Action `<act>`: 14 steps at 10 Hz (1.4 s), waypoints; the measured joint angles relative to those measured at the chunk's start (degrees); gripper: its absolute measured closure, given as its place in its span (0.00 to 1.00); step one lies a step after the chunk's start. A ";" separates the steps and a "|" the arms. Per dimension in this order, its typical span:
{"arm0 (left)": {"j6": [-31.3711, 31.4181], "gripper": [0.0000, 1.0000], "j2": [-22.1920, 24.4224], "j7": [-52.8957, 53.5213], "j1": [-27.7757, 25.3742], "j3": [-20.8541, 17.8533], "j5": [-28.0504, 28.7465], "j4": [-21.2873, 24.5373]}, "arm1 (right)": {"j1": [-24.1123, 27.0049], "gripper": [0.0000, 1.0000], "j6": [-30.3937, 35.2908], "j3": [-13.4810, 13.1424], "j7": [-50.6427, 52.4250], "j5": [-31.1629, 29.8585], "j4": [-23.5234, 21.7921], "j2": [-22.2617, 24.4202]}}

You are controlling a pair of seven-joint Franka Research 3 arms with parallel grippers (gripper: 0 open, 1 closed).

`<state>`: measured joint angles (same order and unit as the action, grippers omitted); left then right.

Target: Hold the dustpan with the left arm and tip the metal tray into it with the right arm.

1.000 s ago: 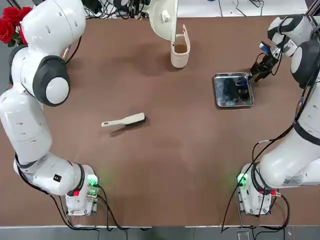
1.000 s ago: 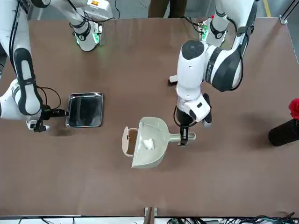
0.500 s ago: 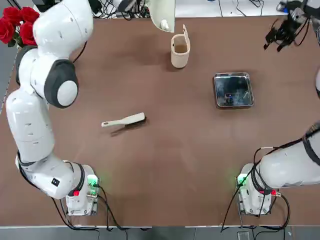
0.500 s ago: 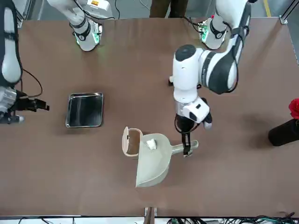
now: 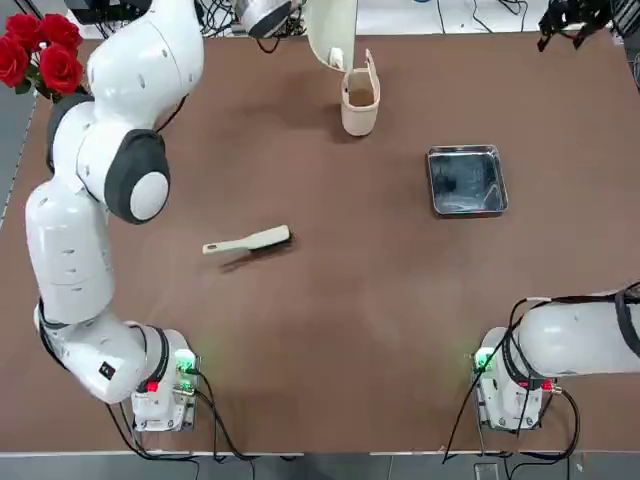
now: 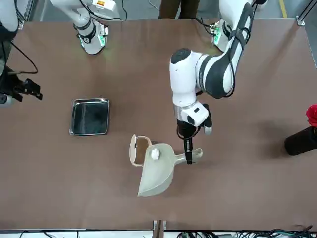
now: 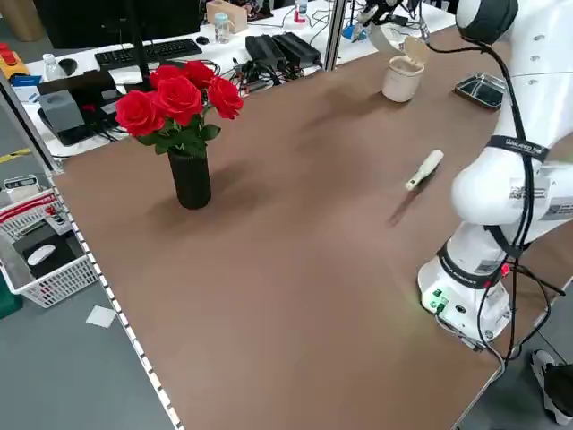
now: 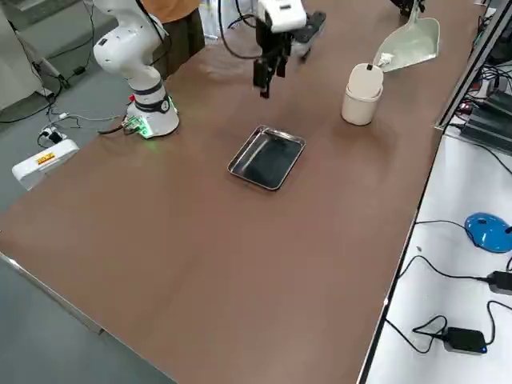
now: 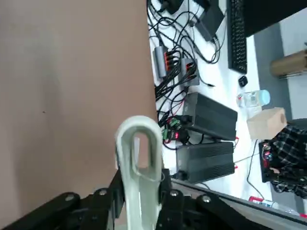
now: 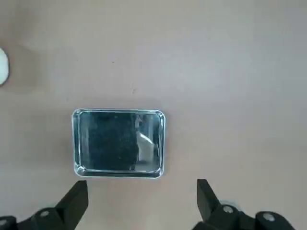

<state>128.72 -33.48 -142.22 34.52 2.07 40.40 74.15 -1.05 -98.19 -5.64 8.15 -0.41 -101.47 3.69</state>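
The cream dustpan point(image 6: 156, 173) hangs tilted in the air close beside the cream cup point(image 6: 135, 150), with a small white lump point(image 6: 155, 153) in it. My left gripper point(image 6: 188, 151) is shut on its handle point(image 9: 139, 158). The metal tray point(image 5: 466, 181) lies flat on the table, dark inside, and shows whole in the right wrist view point(image 10: 118, 143). My right gripper point(image 6: 30, 89) is open and holds nothing. It hangs high above the table, off the tray's outer side and well apart from it point(image 8: 264, 82).
A cream hand brush point(image 5: 248, 241) with dark bristles lies mid-table. Red roses in a black vase point(image 7: 183, 125) stand at the far left corner. Cables and boxes crowd the shelf beyond the table's far edge point(image 5: 470, 15).
The right gripper opened off the tray's edge and lifted away toward the far right corner. The left arm swung the dustpan, bringing its lump-holding end nearer the cup.
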 joint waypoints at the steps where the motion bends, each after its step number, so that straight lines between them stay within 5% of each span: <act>1: 0.30 0.67 -0.07 -0.16 0.45 -0.08 0.57 -0.02 | 0.11 0.00 2.39 0.90 -0.20 -0.11 2.14 0.37; 4: 0.49 0.67 -0.27 -1.52 1.91 -0.29 3.77 -0.02 | 0.69 0.00 8.29 1.33 -1.10 -0.16 7.30 0.64; 14: 0.53 0.67 -0.78 -1.75 4.12 -0.35 12.31 -0.14 | 1.49 0.00 9.77 1.31 -2.03 0.29 7.13 0.21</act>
<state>129.24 -34.26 -143.97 38.64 1.72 52.70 74.01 0.44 -88.41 -4.32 6.12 -0.12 -94.34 3.90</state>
